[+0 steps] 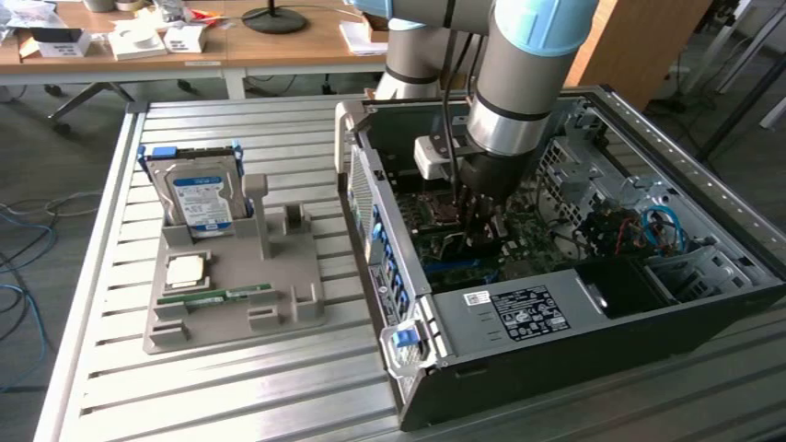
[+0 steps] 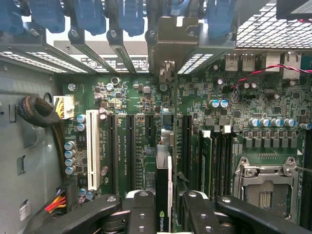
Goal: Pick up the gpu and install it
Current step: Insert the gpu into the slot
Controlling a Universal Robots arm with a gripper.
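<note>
The gpu [image 2: 163, 185] is seen edge-on, a thin dark card with a green logo on its rim. It stands upright over the long slots of the green motherboard [image 2: 136, 97]. Its silvery metal bracket [image 2: 168, 46] reaches the case's rear slot openings. My gripper [image 2: 163, 214] is shut on the card, one black finger [image 2: 141, 209] on each side of it. In the exterior view my gripper [image 1: 479, 226] reaches down into the open computer case [image 1: 516, 313], close over the board. Whether the card is seated in its slot I cannot tell.
On the slatted table at the exterior view's left, a grey holder [image 1: 234, 304] carries a hard drive [image 1: 202, 198], a square chip [image 1: 187, 270] and a green memory stick [image 1: 227, 296]. Inside the case are a cable bundle [image 2: 39, 112], the processor socket [image 2: 263, 185] and blue slot latches [image 2: 131, 14].
</note>
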